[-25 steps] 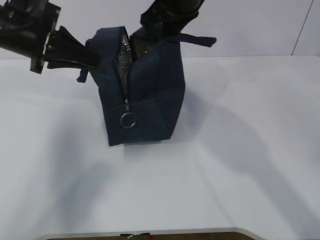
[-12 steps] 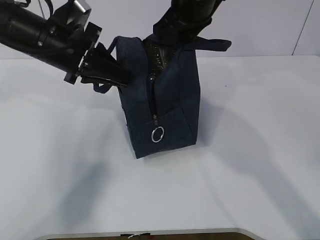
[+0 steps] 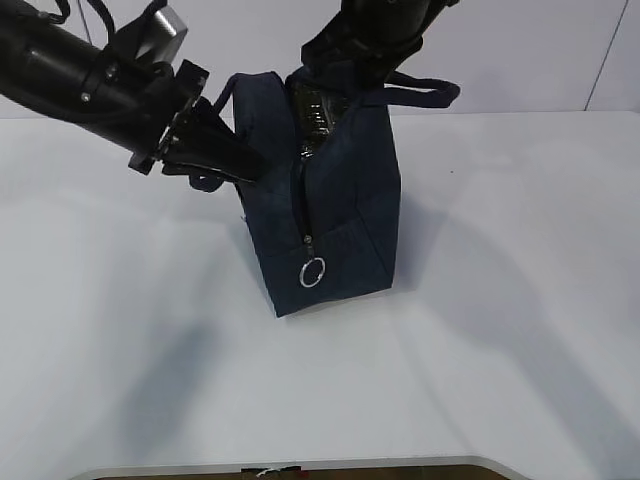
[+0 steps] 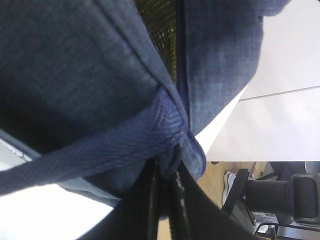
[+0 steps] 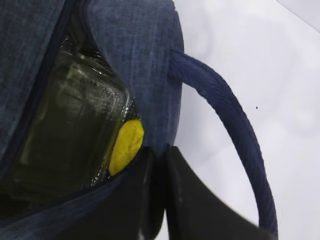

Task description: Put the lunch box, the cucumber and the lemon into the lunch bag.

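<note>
Left gripper point(image 3: 240, 160) jaws are pinched on the lunch bag point(image 3: 345, 215) fabric at 9 o'clock; keep that hold so the mouth stays open. Right gripper point(image 5: 160, 165) jaws are nearly closed at the rim at 12 o'clock; can't tell what they grip, so lift straight out, clear of the lemon point(image 5: 126, 145) and lunch box point(image 5: 70, 130).

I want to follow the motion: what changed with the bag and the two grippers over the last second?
The bag was shifted to the right and turned, so its ring pull moved right and lower. The left gripper followed, staying clamped on the bag's fabric. The right gripper stayed at the bag's top edge. The lemon sits inside the bag.
</note>
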